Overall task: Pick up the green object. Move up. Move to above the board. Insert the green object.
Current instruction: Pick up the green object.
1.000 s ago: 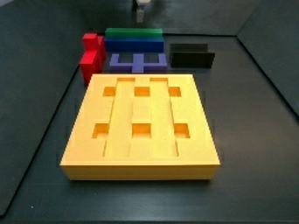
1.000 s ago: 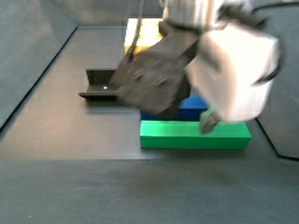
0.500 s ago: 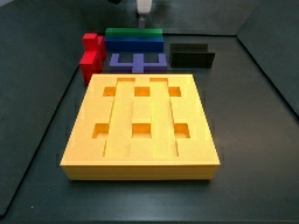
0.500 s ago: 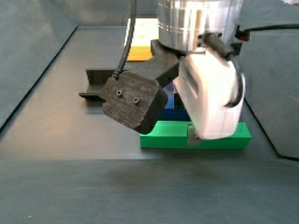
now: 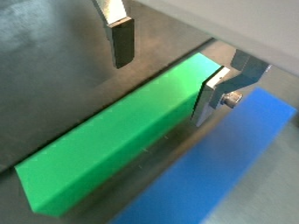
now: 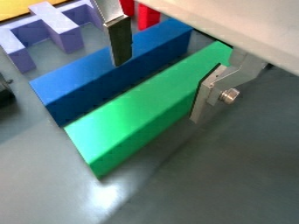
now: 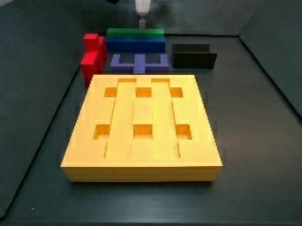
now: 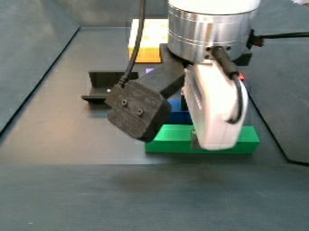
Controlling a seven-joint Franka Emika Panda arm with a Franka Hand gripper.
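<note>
The green object (image 5: 117, 140) is a long green bar lying flat on the dark floor, next to a blue bar (image 6: 100, 79). My gripper (image 5: 166, 68) is open and just above it. One finger (image 5: 121, 39) is above the bar's outer side, and the other finger (image 5: 214, 92) is above the side facing the blue bar. Both wrist views show this, with the gripper (image 6: 163, 66) above the bar (image 6: 140, 118). In a side view the gripper (image 7: 141, 9) hangs over the green bar (image 7: 134, 35), behind the orange-yellow board (image 7: 144, 124).
A red block (image 7: 90, 55) and a purple-blue piece (image 7: 139, 61) lie between the board and the green bar. The dark fixture (image 7: 193, 56) stands beside them and shows in a side view (image 8: 103, 88). Grey walls enclose the floor.
The gripper has come down closer to the green bar and shifted along it towards its middle. The bar and the other pieces have not moved.
</note>
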